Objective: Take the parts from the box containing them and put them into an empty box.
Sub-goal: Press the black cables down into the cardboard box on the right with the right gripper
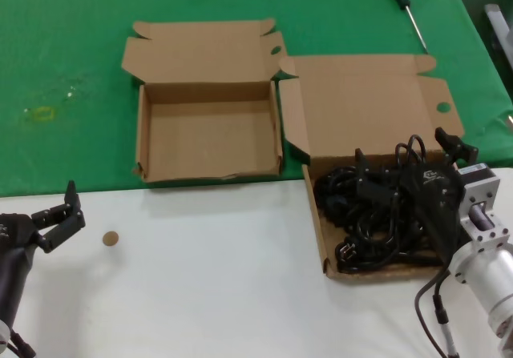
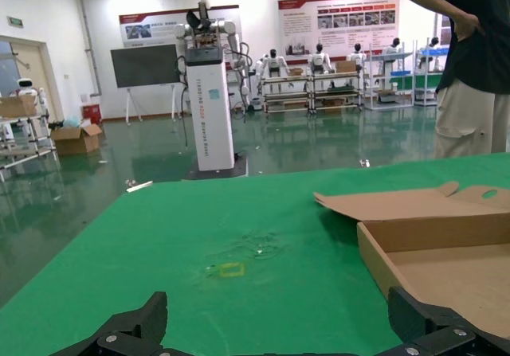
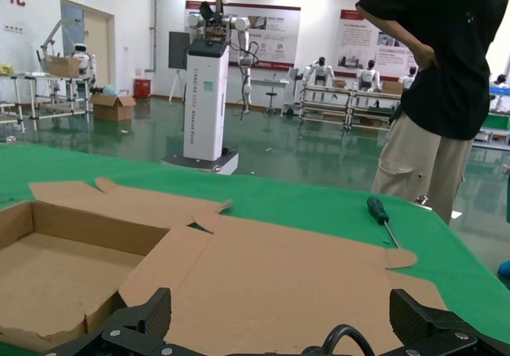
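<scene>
Several black power cords (image 1: 377,210) lie tangled in the right cardboard box (image 1: 318,222), which has a tall lid panel (image 1: 369,106). My right gripper (image 1: 401,150) hangs open just above the cords and holds nothing. In the right wrist view its open fingers (image 3: 147,312) frame the lid panel (image 3: 279,276), and one cord loop (image 3: 344,338) shows between them. The empty box (image 1: 143,134) with the short lid stands to the left on the green cloth. It also shows in the right wrist view (image 3: 48,268) and the left wrist view (image 2: 374,252). My left gripper (image 1: 68,214) is open and idle at the near left.
A green-handled screwdriver (image 1: 403,4) lies on the green cloth behind the boxes. A small brown disc (image 1: 111,238) lies on the white table near my left gripper. A person (image 3: 438,93) stands beyond the table's far edge.
</scene>
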Controlling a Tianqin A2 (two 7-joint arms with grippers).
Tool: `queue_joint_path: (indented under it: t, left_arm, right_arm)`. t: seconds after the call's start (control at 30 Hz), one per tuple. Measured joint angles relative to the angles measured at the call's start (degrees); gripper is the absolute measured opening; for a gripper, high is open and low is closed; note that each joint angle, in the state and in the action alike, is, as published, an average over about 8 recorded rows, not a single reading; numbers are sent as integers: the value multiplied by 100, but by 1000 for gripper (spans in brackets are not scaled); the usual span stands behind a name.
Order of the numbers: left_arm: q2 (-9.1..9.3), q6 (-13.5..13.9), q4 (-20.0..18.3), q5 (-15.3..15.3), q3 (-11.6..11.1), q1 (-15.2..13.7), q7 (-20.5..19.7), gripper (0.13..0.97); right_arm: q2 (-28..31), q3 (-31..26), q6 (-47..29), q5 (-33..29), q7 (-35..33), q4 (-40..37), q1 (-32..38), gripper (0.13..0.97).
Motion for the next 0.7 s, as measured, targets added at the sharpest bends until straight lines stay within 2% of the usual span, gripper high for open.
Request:
queue_joint_path:
  t: [0.7]
  left_arm:
    - [0, 0, 0, 0, 0, 0, 0, 956]
  right_arm:
    - [0, 0, 0, 0, 0, 0, 0, 966]
